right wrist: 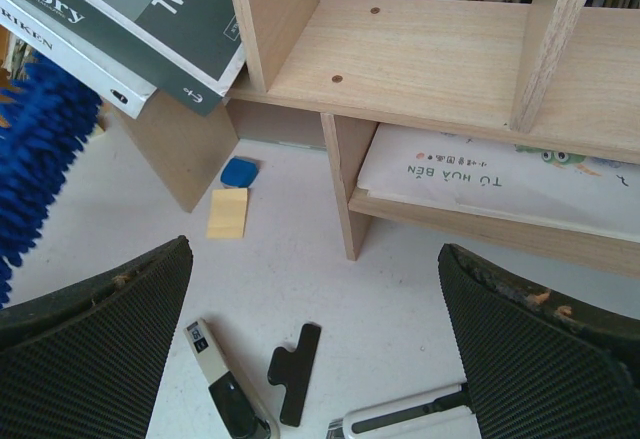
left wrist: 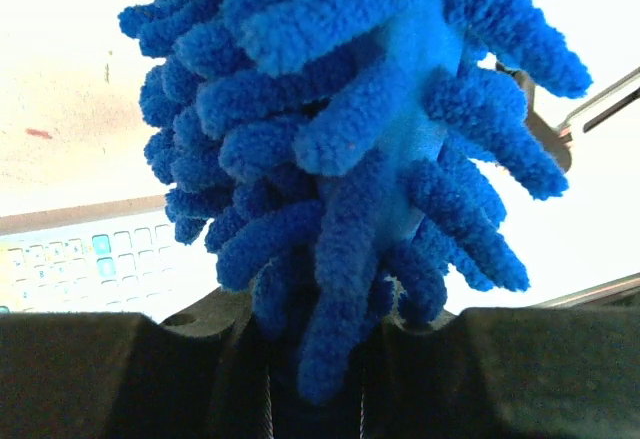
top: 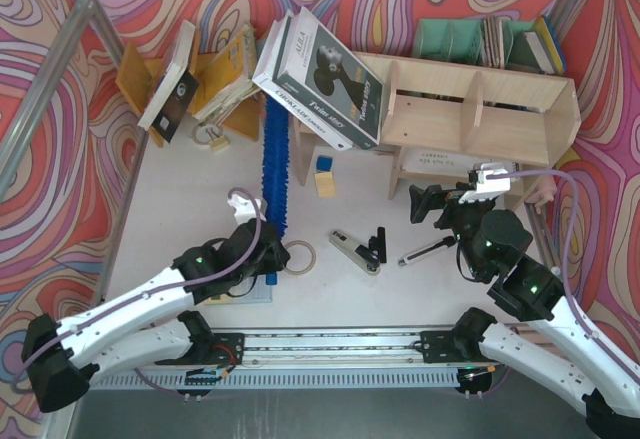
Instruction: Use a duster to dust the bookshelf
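Currently the duster (top: 273, 164) is held by the L claw (top: 266, 259), which is clamped on its near end. In the L wrist view the blue fluffy strands are seen rising from btwn the two dark fingers (left wrist: 80, 379) and filling most of the pic. From above, the duster is seen stretched away from the arms over the desk (top: 200, 194), its far tip reaching up to a leaning stack of books (top: 320, 79); whether tip and books touch cannot be told. The bookshelf (top: 440, 114) is set at the back R of the desk, w/ the books propped slantwise against its L end. The duster is thus placed just L of the bookshelf, on neither tier. A flat picture book (right wrist: 480, 174) is laid in the lower tier. The R claw (right wrist: 315, 349) is held w/ fingers wide apart, raised in front of the bookshelf's L half and facing it. On the desk near it a utility knife (right wrist: 225, 384) and a black clip (right wrist: 295, 369) are seen, and by the shelf leg a blue block (right wrist: 240, 171) w/ a yellow notepad (right wrist: 227, 213) just beside it. A tape ring (top: 300, 254) is laid beside the L claw. An orange-brown rack (top: 132, 77) is stood at the back L, and a green file holder (top: 450, 37) behind the bookshelf.
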`<action>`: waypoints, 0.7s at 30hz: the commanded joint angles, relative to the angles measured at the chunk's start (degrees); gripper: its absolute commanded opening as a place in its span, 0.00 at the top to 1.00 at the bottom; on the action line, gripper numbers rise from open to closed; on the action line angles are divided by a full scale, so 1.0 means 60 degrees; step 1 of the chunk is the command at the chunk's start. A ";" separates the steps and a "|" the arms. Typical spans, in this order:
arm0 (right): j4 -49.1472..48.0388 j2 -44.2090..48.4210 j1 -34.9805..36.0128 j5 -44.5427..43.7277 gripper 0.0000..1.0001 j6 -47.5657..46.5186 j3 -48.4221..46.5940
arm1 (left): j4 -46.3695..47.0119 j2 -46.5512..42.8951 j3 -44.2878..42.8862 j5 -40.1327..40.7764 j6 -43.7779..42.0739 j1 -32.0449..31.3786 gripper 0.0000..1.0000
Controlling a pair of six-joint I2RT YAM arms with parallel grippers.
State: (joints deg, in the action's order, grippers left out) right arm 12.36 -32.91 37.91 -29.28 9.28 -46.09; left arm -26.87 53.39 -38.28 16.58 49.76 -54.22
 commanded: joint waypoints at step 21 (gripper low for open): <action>-0.0081 0.0097 0.0039 -0.0028 0.01 0.0080 -0.0002 | 0.1513 0.2432 0.0514 -0.0855 0.0006 0.0001 1.00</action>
State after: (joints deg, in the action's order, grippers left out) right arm 12.36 -32.91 37.91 -29.28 9.28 -46.09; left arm -20.86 64.53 -36.03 12.62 50.17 -54.22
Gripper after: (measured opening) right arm 0.987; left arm 0.344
